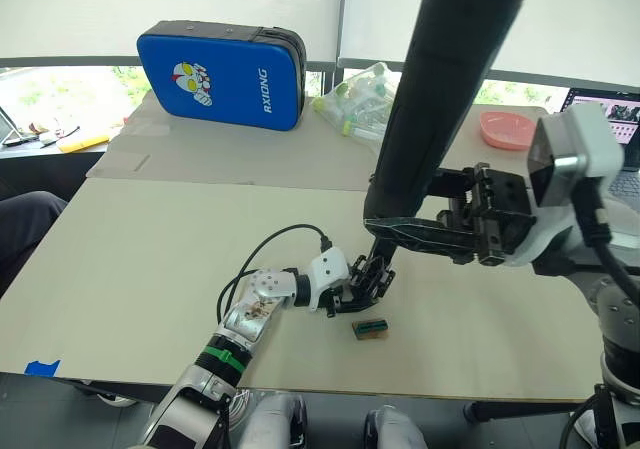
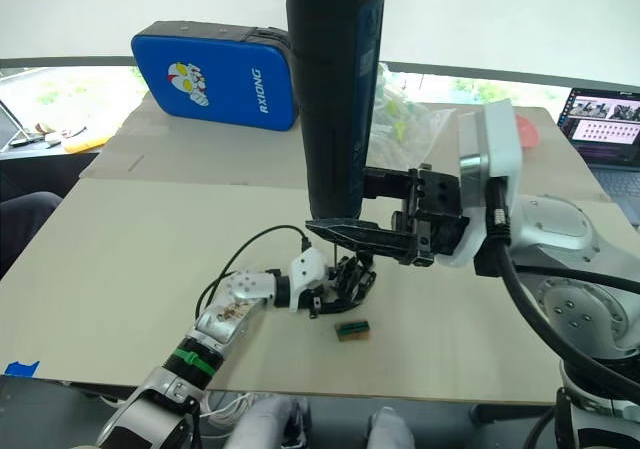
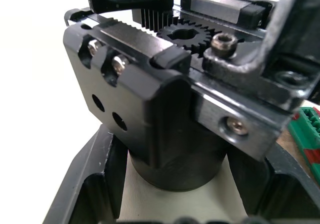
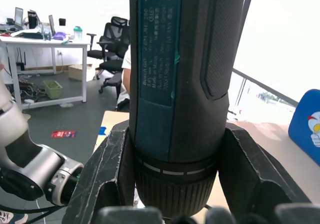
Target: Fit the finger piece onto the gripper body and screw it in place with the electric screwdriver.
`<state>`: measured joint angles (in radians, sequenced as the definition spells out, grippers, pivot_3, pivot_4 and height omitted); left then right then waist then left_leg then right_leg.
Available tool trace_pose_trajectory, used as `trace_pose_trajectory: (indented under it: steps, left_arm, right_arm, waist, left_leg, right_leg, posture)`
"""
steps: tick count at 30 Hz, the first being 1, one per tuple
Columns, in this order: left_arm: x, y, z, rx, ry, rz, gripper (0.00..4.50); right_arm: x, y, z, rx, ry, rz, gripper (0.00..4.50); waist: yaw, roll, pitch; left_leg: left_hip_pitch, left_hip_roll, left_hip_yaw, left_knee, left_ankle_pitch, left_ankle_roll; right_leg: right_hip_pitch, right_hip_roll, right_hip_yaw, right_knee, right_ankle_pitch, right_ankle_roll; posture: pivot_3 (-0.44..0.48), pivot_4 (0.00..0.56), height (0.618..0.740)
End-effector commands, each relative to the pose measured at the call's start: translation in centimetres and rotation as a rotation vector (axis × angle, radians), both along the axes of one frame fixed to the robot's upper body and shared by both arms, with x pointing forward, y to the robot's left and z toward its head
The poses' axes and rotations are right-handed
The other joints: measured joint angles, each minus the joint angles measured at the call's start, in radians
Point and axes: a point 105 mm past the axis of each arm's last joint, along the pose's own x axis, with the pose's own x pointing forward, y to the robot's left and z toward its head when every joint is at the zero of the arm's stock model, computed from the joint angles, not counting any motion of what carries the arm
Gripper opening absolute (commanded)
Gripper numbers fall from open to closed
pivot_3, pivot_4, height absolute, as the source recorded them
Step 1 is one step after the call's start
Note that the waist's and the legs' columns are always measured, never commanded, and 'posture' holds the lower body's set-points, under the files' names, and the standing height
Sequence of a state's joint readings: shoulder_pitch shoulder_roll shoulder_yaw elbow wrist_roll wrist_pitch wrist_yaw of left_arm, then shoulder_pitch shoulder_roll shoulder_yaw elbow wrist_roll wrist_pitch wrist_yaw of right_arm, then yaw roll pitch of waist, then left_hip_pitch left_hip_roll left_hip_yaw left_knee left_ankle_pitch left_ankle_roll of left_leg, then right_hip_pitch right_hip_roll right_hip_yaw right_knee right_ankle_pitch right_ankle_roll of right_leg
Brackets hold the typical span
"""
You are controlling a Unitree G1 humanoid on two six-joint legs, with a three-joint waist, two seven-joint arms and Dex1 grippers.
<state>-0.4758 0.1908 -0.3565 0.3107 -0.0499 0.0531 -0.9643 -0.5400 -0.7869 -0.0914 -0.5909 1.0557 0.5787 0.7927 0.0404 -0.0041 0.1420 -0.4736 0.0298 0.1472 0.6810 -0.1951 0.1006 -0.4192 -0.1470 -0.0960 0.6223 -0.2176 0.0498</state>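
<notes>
Left eye view: beige table [image 1: 150,269], blue case [image 1: 222,74] by window; right gripper [image 1: 400,234] clamps electric screwdriver [image 1: 440,89].

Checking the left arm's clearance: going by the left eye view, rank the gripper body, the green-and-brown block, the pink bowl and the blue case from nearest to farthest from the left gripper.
1. Gripper body, in the left gripper.
2. Green-and-brown block, just beside it.
3. Pink bowl, far right.
4. Blue case, far left; too close to call with the bowl.
</notes>
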Motion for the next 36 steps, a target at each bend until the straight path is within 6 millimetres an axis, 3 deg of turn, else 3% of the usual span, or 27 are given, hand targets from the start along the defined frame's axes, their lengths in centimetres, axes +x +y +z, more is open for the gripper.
trace_pose_trajectory:
  steps: [1, 36]
  left_arm:
    - [-0.4, 0.1, -1.6, 0.040, 0.056, 0.004, 2.34]
    - [-0.6, 0.6, -1.9, 0.053, 0.063, 0.014, 2.34]
  right_arm:
    - [0.2, 0.3, 0.6, 0.005, -0.059, -0.005, 1.91]
    - [1.8, 1.6, -2.8, -0.062, -0.033, -0.051, 1.91]
  waist:
    - [0.000, 0.000, 0.000]
    - [-0.003, 0.000, 0.000]
  left_leg:
    - [0.000, 0.000, 0.000, 0.000, 0.000, 0.000]
    - [0.000, 0.000, 0.000, 0.000, 0.000, 0.000]
  right_leg:
    - [0.000, 0.000, 0.000, 0.000, 0.000, 0.000]
    - [-0.001, 0.000, 0.000, 0.000, 0.000, 0.001]
  posture:
    - [0.000, 0.150, 0.740]
    - [0.000, 0.150, 0.740]
